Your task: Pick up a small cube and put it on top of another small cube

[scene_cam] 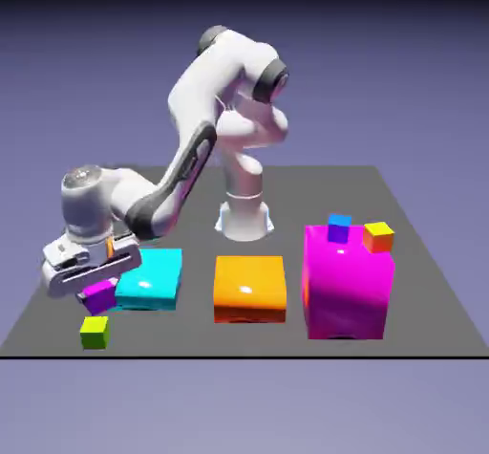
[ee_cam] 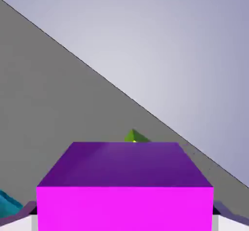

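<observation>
My arm [scene_cam: 205, 127]: glossy white rounded link shells, dark grey bands and end caps at the joints, flared white base collar [scene_cam: 244, 219] at 12 o'clock on the tabletop [scene_cam: 420, 251]. Wrist: pale grey cylinder with a small orange mark beneath. Claw [scene_cam: 95, 285]: white boxy body, small grey fingers.

Cyan block [scene_cam: 150, 279] crowds lime-green cube [scene_cam: 94, 332].

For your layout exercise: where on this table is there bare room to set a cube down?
Bare table: the far strip right of the robot base, and the near edge before the orange block. Crowded: around the lime-green cube, purple cube and cyan block.
</observation>
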Robot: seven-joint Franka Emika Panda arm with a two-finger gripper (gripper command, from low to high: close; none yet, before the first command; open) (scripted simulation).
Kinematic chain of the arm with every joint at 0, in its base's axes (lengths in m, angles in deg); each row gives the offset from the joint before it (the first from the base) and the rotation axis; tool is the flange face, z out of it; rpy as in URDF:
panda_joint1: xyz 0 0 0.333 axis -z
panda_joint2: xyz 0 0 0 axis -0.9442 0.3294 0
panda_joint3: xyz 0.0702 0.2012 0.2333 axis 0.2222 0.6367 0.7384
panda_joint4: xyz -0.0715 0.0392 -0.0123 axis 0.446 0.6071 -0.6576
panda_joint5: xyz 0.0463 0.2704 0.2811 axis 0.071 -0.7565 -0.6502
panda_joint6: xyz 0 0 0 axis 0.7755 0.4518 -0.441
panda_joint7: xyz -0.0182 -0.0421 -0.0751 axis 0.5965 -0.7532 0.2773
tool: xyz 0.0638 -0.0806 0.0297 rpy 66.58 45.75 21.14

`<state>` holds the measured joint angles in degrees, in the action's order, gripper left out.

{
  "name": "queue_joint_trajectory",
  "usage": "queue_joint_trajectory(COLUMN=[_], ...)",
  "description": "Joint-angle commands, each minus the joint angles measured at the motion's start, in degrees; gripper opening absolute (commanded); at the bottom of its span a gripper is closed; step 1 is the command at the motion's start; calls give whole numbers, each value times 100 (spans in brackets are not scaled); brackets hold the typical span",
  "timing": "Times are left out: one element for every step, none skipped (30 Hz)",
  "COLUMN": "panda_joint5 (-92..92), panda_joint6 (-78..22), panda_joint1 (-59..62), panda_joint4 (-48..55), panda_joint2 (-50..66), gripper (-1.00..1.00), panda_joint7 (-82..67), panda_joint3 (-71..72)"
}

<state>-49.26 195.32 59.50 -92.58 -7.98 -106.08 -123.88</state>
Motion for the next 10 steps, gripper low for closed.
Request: queue_joint_trajectory(panda_joint5=[-164, -330, -497, -549, -549, -549, -383, -216, -49, 3], panda_joint6=[203, 399, 595, 657, 657, 657, 461, 264, 68, 6], panda_joint1=[139, 279, 418, 462, 462, 462, 322, 183, 44, 0], panda_joint4=[3, 6, 9, 10, 10, 10, 7, 4, 1, 0], panda_joint2=[207, 415, 622, 687, 687, 687, 480, 273, 65, 0], gripper=[-100, -100, -100, -100, 100, 100, 100, 100, 100, 100], panda_joint7=[-94, -190, -286, -316, -316, -316, -221, -124, -28, 2], panda_joint3=[174, 348, 523, 577, 577, 577, 403, 229, 55, 0])
